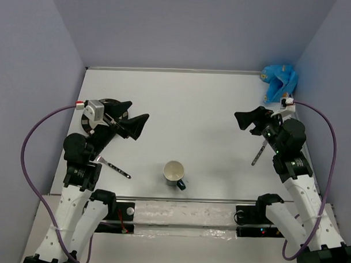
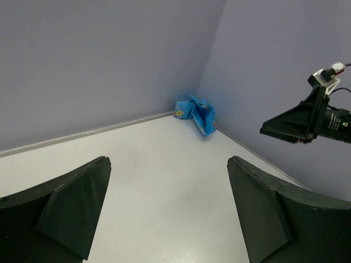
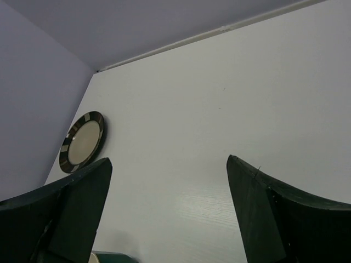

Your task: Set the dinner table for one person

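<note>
The dinner table (image 1: 188, 103) is a large matte white top. On it a dark-rimmed cream plate (image 1: 107, 106) lies at the left, partly hidden under my left arm; it shows whole in the right wrist view (image 3: 82, 141). A cream mug with a dark outside (image 1: 174, 173) stands near the front middle. One metal utensil (image 1: 115, 167) lies front left, another (image 1: 259, 153) at the right. A crumpled blue cloth (image 1: 278, 80) lies in the far right corner. My left gripper (image 1: 139, 111) and right gripper (image 1: 241, 122) hover open and empty above the table.
Grey-purple walls close the table at the left, back and right. In the left wrist view the blue cloth (image 2: 196, 112) sits in the corner and the right gripper (image 2: 290, 123) shows at the right. The mug's rim (image 3: 112, 256) shows at the right wrist view's bottom.
</note>
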Motion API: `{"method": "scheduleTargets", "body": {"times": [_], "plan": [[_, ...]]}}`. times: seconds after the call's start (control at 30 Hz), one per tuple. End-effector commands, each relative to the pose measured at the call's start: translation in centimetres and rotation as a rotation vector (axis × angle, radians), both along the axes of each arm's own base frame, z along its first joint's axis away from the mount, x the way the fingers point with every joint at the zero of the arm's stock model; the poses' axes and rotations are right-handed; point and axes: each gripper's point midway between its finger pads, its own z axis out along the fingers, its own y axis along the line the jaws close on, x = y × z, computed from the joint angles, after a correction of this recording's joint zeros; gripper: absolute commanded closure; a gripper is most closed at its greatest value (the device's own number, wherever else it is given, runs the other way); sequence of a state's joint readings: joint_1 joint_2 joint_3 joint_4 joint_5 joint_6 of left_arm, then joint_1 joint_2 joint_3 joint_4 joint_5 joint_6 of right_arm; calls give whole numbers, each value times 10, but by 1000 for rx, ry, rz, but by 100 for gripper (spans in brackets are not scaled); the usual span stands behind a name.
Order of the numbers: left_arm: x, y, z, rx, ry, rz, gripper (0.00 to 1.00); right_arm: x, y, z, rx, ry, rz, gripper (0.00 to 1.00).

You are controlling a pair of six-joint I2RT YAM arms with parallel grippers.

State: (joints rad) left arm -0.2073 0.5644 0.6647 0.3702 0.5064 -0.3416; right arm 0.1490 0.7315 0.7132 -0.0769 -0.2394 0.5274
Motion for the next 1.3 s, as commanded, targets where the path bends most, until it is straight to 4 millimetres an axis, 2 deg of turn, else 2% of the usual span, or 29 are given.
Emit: {"method": "scheduleTargets", "body": {"times": [0.0, 0.13, 0.2, 0.27, 0.3, 0.37, 0.4, 0.43, 0.47, 0.5, 0.6, 0.63, 0.7, 0.73, 0.8, 0.83, 0.87, 1.03, 1.07, 1.1, 1.13, 1.27], "plan": [[-5, -4, 16, 28, -53, -31, 1, 7, -14, 33, -6, -78, -82, 9], [-2, -2, 17, -14, -32, -21, 1, 21, -24, 30, 0, -46, -160, 14], [0, -2, 17, -45, -1, -17, 1, 31, -27, 22, 2, -13, -183, 18], [0, -6, 15, -39, 11, -48, 1, 41, -30, 16, 1, -2, -211, 25], [1, -7, 14, -42, 22, -54, 1, 53, -38, 4, -15, 35, -267, 25], [1, -9, 12, -47, 36, -63, 1, 67, -47, -4, -43, 52, -322, 25], [1, -10, 11, -49, 41, -67, 1, 76, -58, -3, -57, 54, -389, 25], [2, -11, 9, -53, 56, -67, 1, 89, -62, -19, -93, 101, -417, 25], [3, -12, 7, -51, 66, -68, 1, 97, -68, -23, -117, 115, -450, 25], [4, -14, 0, -46, 92, -74, 1, 118, -83, -27, -141, 118, -550, 25], [5, -17, -10, -27, 118, -67, 1, 148, -111, -46, -211, 163, -727, 25], [9, -13, -15, -14, 131, -30, 1, 171, -112, -63, -239, 200, -751, 26], [10, -11, -17, -2, 134, 6, 1, 192, -116, -74, -272, 223, -788, 27], [9, -9, -19, 7, 137, 33, 1, 211, -125, -86, -307, 237, -819, 28], [6, -8, -17, 8, 127, 43, 1, 230, -139, -97, -348, 257, -838, 28], [6, -8, -17, 8, 128, 46, 1, 241, -148, -89, -344, 240, -860, 29], [6, -8, -17, 7, 128, 47, 1, 247, -165, -106, -374, 275, -892, 29], [7, -14, -21, 12, 148, 32, 1, 250, -218, -108, -429, 303, -997, 29], [7, -15, -22, 14, 149, 31, 1, 249, -233, -116, -468, 327, -1021, 29], [7, -15, -22, 14, 150, 31, 1, 249, -239, -111, -479, 322, -1029, 29], [7, -16, -23, 15, 152, 29, 1, 252, -245, -124, -502, 347, -1027, 29], [9, -17, -26, 21, 162, 27, 1, 266, -261, -132, -567, 362, -999, 32]]}}
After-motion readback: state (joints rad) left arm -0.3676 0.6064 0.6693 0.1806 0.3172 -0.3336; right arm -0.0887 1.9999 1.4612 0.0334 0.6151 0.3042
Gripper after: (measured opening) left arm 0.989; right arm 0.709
